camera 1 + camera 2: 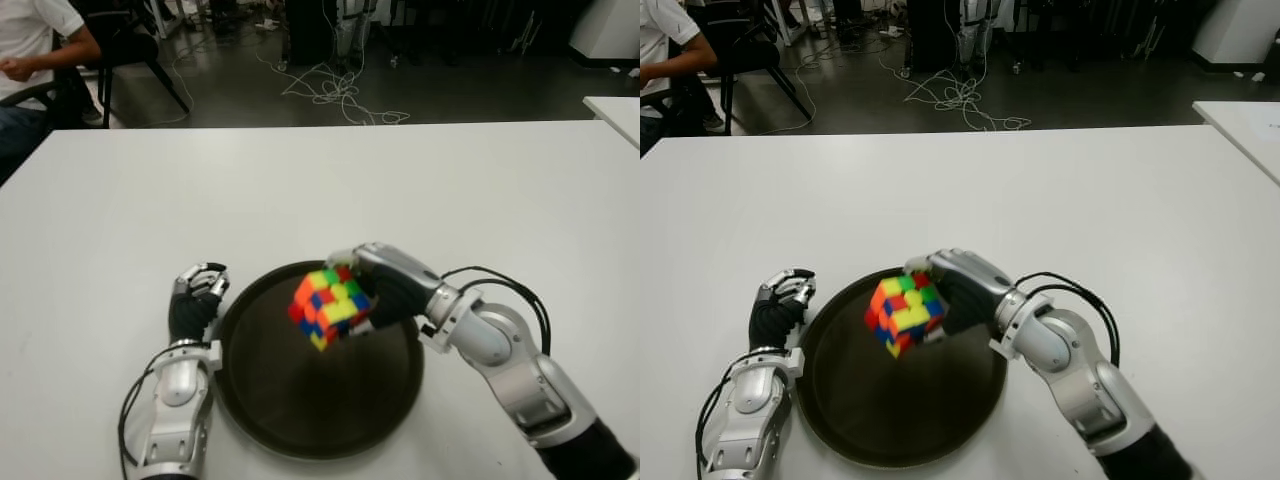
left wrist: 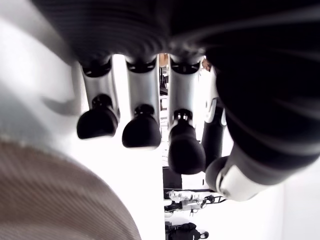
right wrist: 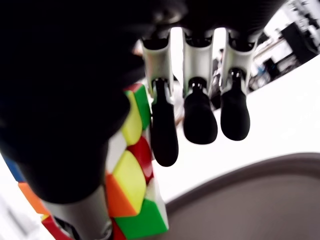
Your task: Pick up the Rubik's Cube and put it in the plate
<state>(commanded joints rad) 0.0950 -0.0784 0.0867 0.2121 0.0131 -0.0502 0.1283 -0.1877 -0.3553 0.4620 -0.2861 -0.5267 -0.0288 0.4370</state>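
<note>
The Rubik's Cube (image 1: 330,307), a scrambled one, hangs tilted a little above the round dark plate (image 1: 300,420) near the table's front. My right hand (image 1: 378,288) reaches in from the right and is shut on it. In the right wrist view the cube (image 3: 131,185) is pinched between thumb and index finger, the other fingers (image 3: 200,115) hang past it, and the plate (image 3: 250,200) lies below. My left hand (image 1: 199,292) shows just left of the plate's rim, with its fingers (image 2: 142,131) curled and nothing in them.
The white table (image 1: 300,180) stretches wide behind the plate. A second white table (image 1: 615,110) shows its corner at the far right. Beyond the far edge, a person (image 1: 30,60) sits on a chair at the back left, and cables (image 1: 335,90) lie on the floor.
</note>
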